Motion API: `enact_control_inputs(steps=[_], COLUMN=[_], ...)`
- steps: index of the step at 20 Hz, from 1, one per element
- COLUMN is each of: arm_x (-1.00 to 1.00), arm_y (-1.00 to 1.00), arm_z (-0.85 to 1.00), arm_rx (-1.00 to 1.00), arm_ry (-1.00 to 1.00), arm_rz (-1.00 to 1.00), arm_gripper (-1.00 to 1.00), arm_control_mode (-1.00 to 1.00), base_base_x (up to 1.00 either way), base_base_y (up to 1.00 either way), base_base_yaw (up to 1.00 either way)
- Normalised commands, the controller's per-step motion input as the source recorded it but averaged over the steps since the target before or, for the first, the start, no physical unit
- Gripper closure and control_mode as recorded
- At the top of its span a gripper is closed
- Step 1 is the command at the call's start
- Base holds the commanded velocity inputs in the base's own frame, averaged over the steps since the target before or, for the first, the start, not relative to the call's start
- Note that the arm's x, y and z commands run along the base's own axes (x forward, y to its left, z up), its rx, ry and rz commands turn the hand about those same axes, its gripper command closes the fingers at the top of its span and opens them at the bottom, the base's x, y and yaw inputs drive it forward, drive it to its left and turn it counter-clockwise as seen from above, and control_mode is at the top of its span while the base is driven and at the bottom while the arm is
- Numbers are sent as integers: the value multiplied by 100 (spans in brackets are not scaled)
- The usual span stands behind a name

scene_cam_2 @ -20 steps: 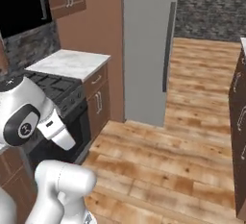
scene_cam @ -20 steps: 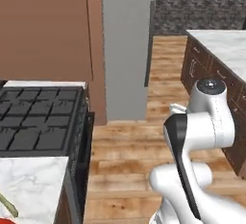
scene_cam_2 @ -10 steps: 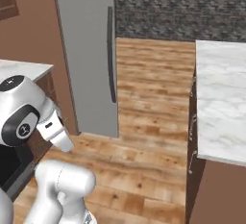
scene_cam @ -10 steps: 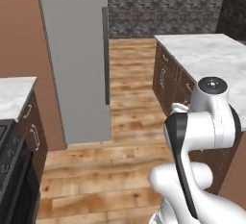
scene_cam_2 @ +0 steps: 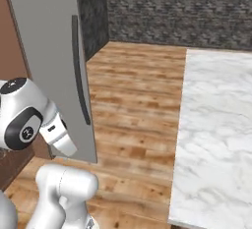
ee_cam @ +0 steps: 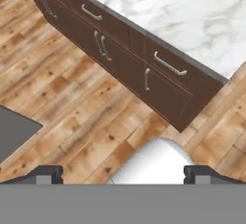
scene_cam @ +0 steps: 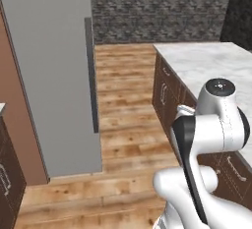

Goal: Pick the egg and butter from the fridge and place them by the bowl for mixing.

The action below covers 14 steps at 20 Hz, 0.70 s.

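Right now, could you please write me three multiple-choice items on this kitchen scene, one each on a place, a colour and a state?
1. In the left base view, the fridge stands
A. left of the wooden floor
B. behind the island
C. right of the island

2. The island counter top is
A. black granite
B. white marble
C. red laminate

3. The fridge doors are
A. both open
B. one ajar
C. closed

Answers: 1 A, its grey body fills the left side; 2 B, pale veined stone; 3 C, the grey front is flush, no shelves showing.
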Motion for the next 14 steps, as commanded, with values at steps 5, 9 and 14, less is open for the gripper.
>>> enact_control_inputs(steps=[5,9,14], arm_x=[0,0,0], arm_y=[0,0,0], arm_z=[0,0,0], arm_rx=[0,0,0], arm_ry=[0,0,0], arm_rz=[0,0,0], arm_gripper=[-100,-100,-100], arm_control_mode=[100,100,100], base_base_x=[100,100,100], base_base_y=[-18,-12,0], base_base_yaw=[-18,-22,-9])
